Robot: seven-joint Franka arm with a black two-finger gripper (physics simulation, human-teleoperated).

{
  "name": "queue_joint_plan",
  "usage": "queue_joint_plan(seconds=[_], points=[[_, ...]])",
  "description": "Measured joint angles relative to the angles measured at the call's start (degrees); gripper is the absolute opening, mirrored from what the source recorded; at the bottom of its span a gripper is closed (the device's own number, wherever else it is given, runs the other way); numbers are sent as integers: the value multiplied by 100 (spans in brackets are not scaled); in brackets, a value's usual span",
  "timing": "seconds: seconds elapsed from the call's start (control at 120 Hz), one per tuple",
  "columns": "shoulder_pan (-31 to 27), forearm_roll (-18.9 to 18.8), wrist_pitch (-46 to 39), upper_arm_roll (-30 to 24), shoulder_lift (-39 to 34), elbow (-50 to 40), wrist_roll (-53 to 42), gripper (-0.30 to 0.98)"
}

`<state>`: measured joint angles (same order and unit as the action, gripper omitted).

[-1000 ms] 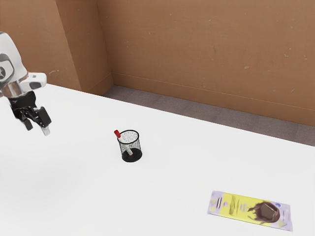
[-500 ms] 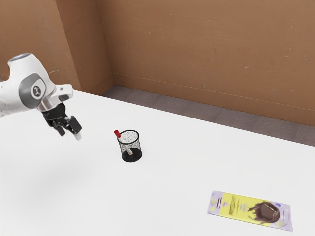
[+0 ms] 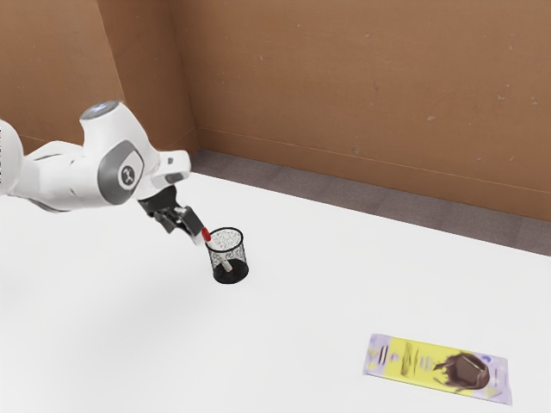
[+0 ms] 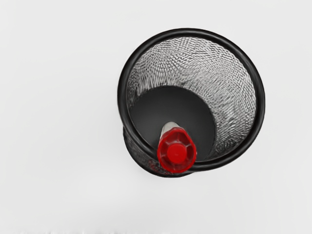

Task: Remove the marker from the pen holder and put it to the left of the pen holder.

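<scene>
Inside the round mesh pen holder point(image 4: 261, 97), a white marker point(image 3: 219, 249) with red cap point(image 4: 176, 154) stands tilted.
Its pale body is slim and goes down to the dark bottom of the holder, while the cap, which is glossy and has ridges around a raised round centre, leans at the black rim and comes out above it. The black gripper point(image 3: 184, 234) is just beside this cap, its two fingers apart, and it does not hold the marker.
</scene>
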<state>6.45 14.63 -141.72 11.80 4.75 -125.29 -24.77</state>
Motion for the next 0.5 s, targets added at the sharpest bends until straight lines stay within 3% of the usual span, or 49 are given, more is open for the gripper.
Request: queue_joint_plan(seconds=[0.125,0.383,0.5], points=[[-225,51,-136,-17,202,13,62,69],[-133,74,-262,-256,660,494,168,68],[-131,75,-283,-296,716,541,227,57]])
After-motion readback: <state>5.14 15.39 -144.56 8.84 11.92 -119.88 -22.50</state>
